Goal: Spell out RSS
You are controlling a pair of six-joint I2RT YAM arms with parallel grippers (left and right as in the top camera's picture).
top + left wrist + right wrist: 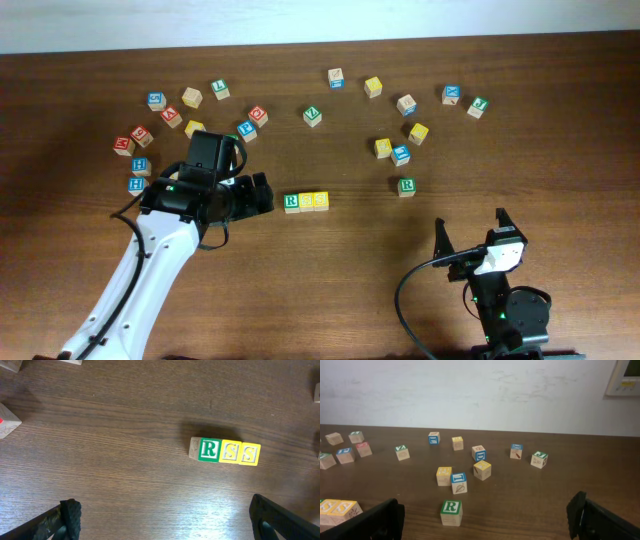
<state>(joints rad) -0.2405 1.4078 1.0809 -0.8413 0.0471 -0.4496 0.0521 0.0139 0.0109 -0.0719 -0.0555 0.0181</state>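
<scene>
Three cubes stand in a touching row in the middle of the table: a green R cube (291,202), then two yellow S cubes (306,201) (321,200). In the left wrist view they read R (208,450), S (230,452), S (249,454). My left gripper (262,192) is open and empty, just left of the row, apart from it; its fingers (162,520) frame bare wood. My right gripper (470,228) is open and empty near the front right. The yellow cubes show at the left edge of the right wrist view (337,510).
A second green R cube (406,186) stands alone at right, also in the right wrist view (451,511). Several loose cubes are scattered along the back, a cluster at back left (170,116) and another at back right (401,153).
</scene>
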